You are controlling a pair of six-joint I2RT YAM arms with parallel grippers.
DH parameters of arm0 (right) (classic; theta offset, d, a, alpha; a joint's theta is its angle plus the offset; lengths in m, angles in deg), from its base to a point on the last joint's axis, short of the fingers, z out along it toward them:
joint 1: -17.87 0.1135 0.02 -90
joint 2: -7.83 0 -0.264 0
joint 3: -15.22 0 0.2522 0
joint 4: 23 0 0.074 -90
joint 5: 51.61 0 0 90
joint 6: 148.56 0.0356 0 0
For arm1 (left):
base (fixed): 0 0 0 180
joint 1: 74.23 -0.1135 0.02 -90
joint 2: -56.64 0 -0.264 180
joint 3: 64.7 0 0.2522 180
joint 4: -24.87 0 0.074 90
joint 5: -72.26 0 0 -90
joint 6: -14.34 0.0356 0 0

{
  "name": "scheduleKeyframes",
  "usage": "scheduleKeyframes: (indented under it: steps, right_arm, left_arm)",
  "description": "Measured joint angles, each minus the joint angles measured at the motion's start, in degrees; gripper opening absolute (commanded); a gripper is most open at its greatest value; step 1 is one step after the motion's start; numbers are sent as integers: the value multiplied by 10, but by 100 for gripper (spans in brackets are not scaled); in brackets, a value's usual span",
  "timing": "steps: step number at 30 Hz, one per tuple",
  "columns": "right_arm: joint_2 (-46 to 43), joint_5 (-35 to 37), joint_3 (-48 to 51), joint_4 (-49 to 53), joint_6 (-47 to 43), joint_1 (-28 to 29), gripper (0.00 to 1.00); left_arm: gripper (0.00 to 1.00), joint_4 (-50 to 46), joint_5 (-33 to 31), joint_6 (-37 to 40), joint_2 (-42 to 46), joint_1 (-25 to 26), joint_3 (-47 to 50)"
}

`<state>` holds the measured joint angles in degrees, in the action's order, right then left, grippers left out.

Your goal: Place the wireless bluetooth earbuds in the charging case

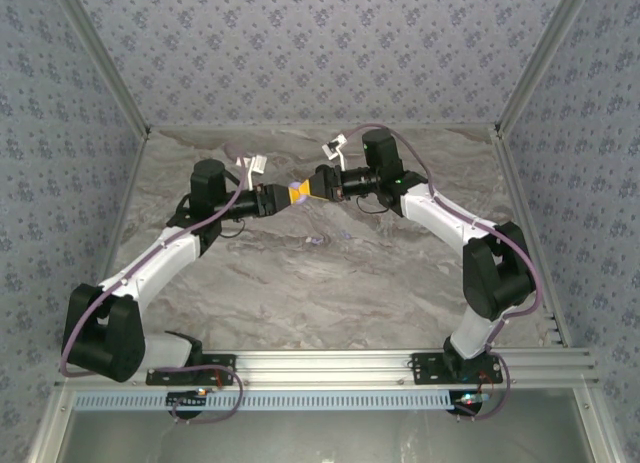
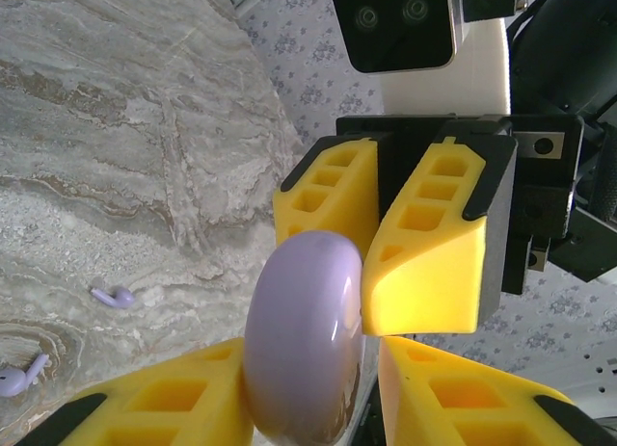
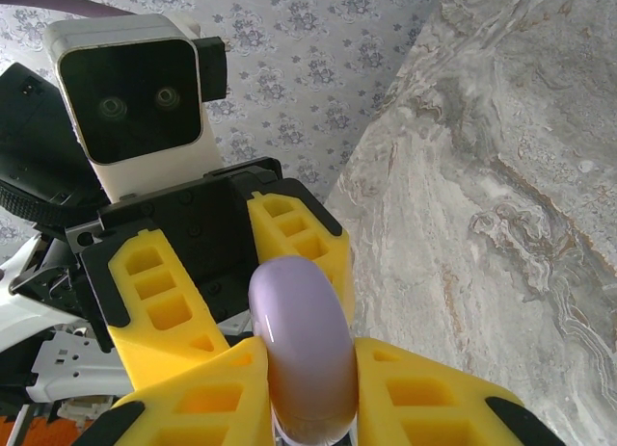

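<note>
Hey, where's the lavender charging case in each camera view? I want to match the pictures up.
Top external: charging case at centre, tiny, where the left end effector and right end effector meet.
Left wrist: bottom centre, edge-on, between yellow fingers.
Right wrist: bottom centre, likewise clamped.
Shared landmark: the yellow fingers flanking it from both sides.

Pale lavender charging case [image 2: 304, 340], yellow left hand [image 2: 313, 374] and right hand [image 2: 364, 282], grey-veined table [image 2: 116, 128], seemingly lavender earbuds [image 2: 114, 297]
</note>
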<state>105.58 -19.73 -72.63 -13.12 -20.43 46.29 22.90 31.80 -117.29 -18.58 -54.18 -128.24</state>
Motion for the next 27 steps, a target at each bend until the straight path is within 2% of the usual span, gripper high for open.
scheduleKeyframes:
  steps: [5,11,14,16,20,27]
  right_arm:
    - [0,0,0,0,0,1,25]
    - [0,0,0,0,-2,1,26]
    - [-1,0,0,3,-4,1,29]
    - [-3,2,-1,11,-7,2,35]
    - [-15,31,-8,63,-41,5,48]
    - [-65,130,-48,207,-132,7,53]
  left_arm:
    - [32,-2,0,2,0,0,0]
    - [22,-5,-3,1,0,0,0]
    - [21,-6,-3,0,0,0,0]
    - [21,-9,-3,2,0,0,0]
    - [21,-22,-12,23,-1,4,-3]
    - [25,-21,-34,96,-2,13,-11]
